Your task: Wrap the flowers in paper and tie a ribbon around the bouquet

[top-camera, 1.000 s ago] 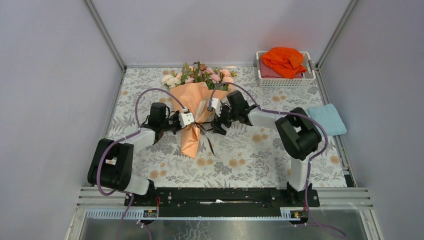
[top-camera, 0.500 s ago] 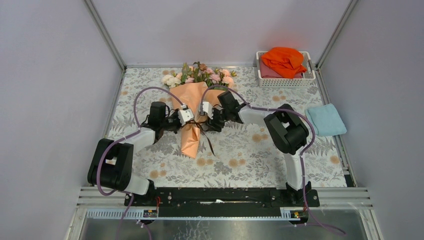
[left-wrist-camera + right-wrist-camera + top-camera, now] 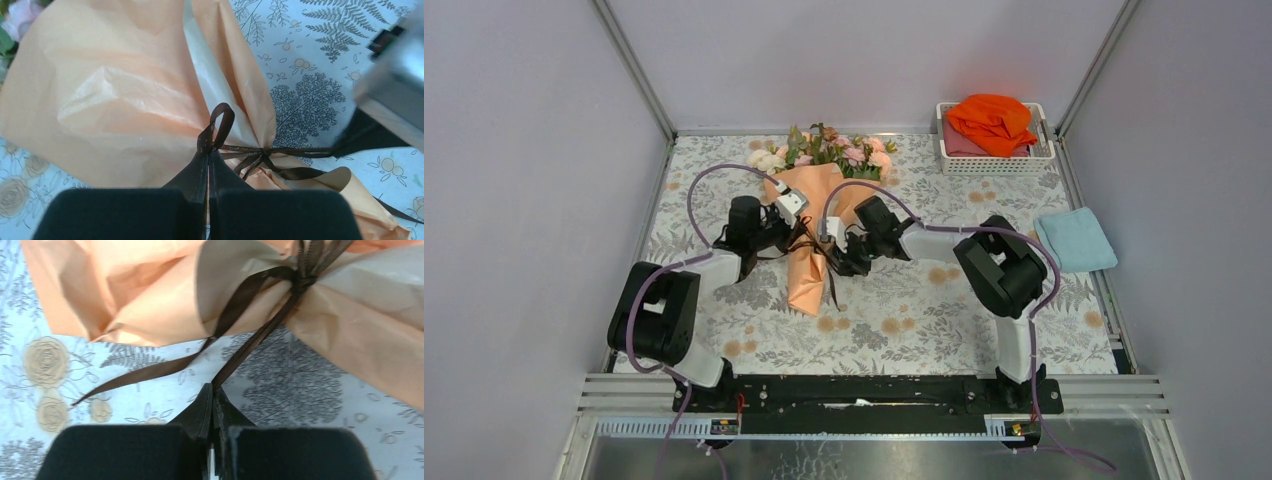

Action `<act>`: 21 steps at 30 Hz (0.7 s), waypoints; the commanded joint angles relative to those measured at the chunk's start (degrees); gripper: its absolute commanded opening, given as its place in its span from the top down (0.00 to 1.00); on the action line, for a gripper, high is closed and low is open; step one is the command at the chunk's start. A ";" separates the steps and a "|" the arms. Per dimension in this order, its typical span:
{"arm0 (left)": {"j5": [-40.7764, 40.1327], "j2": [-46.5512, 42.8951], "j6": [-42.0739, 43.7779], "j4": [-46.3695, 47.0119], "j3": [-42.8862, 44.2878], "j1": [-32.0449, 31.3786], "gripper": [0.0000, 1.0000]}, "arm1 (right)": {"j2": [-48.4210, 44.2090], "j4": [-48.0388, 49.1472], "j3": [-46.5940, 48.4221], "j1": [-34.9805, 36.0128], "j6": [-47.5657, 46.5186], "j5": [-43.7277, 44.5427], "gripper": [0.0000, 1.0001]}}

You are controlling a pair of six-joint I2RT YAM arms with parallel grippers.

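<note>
The bouquet (image 3: 804, 285) lies mid-table with its narrow tip toward the near edge. The flowers (image 3: 824, 150) spill out of the wide end, close to the far wall. Their stems are hidden inside the paper (image 3: 125, 95), and the left wrist view catches only a cut-off pink bloom at its top left corner.

From above, both wrists crowd over the cone's waist and hide the knot. The wrist views show it: the ribbon (image 3: 222, 120) cinches the paper and crosses at one tight point.

The left gripper (image 3: 207, 152) is clenched on a small upright loop of ribbon, on the bouquet's left side. The right gripper (image 3: 212, 390) is pinched onto a taut strand running from the knot, on the bouquet's right side. A second strand trails loose across the table covering (image 3: 300, 390). In the left wrist view the right arm is only a blurred grey block at the right edge.

The cone's tip is well apart from the near edge. A white basket (image 3: 989, 160) holding an orange cloth (image 3: 994, 118) stands in the far right corner. A light blue cloth (image 3: 1076, 240) lies at the right edge, and both are well apart from the bouquet.
</note>
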 commanded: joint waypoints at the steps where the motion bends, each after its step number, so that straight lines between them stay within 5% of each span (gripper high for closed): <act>1: -5.56 1.66 -1.84 7.09 2.35 -0.03 1.00 | -2.21 -2.71 -6.13 2.31 10.64 -0.59 1.00; 8: -7.51 4.11 7.05 8.98 2.49 0.42 1.00 | -3.15 0.70 -12.67 3.09 19.01 -2.32 1.00; 21: -8.07 5.75 10.08 9.28 2.40 2.19 1.00 | -4.70 1.76 -17.82 3.19 20.18 -3.85 1.00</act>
